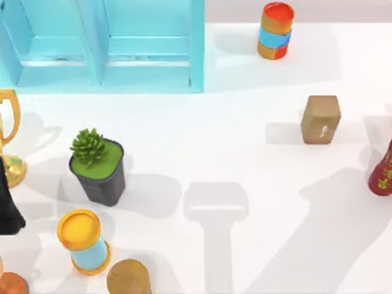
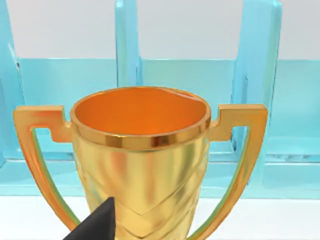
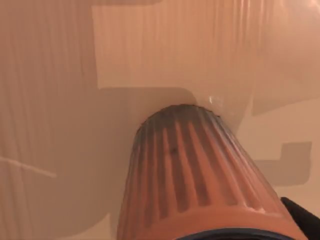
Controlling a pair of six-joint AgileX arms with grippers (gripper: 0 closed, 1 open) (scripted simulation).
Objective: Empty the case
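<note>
Case (image 1: 147, 46) compartments look bare, so the job seems mostly done, though not all of them show. Left gripper (image 1: 9, 205) sits just in front of the gold trophy (image 2: 140, 160), case beyond it; grip can't tell. Plant pot (image 1: 98, 168), yellow-lid can (image 1: 82, 242) close beside. Right wrist view: ribbed orange cylinder (image 3: 195, 175) right under it; grip can't tell.

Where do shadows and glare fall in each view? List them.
Top view: soft grey shadows stretch across the white table, one beside the brown box. Left wrist view: bright sheen streaks the gold trophy. Right wrist view: angular shadows behind the ribbed cylinder.
</note>
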